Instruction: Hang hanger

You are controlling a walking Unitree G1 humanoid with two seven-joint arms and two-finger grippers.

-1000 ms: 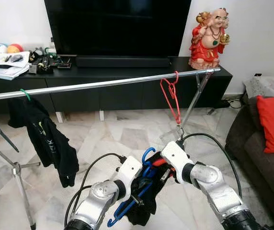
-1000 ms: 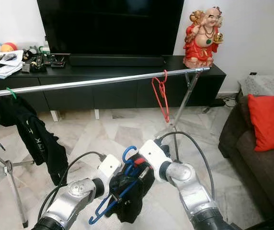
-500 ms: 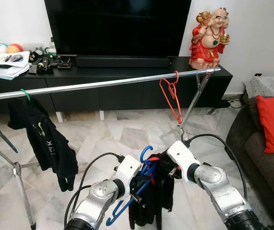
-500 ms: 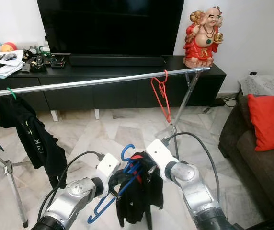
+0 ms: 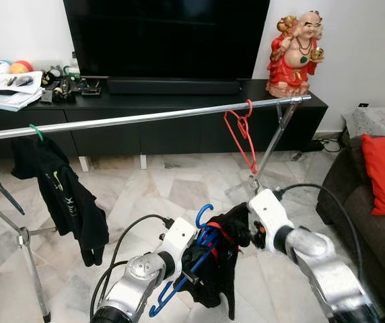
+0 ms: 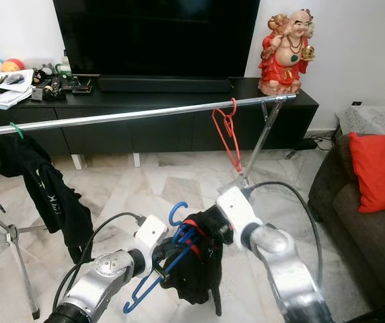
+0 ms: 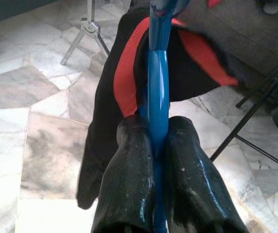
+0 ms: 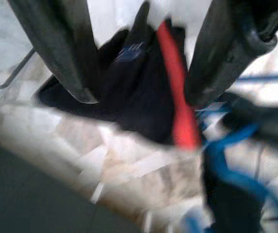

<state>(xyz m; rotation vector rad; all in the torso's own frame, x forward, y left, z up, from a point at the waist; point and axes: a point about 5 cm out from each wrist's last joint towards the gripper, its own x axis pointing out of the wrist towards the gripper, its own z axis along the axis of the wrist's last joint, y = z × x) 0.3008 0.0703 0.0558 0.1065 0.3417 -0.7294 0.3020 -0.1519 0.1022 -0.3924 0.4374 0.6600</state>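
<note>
Left gripper (image 7: 153, 145) stays clamped on blue hanger (image 5: 206, 239) — right gripper (image 8: 139, 92), fingers apart, has pulled back.

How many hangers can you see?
3. A green hanger sits on the rail's left part, holding a black garment. A red hanger hangs bare near the rail's right end. A blue hanger is pinched in the left gripper. More may be hidden.

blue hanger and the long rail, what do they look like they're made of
Blue hanger: probably plastic, going by its glossy, uniformly coloured, smoothly rounded bar, clamped in the left claw. Rail: metal, likely polished steel or chrome, given its bright silver sheen and thin straight tube.
</note>
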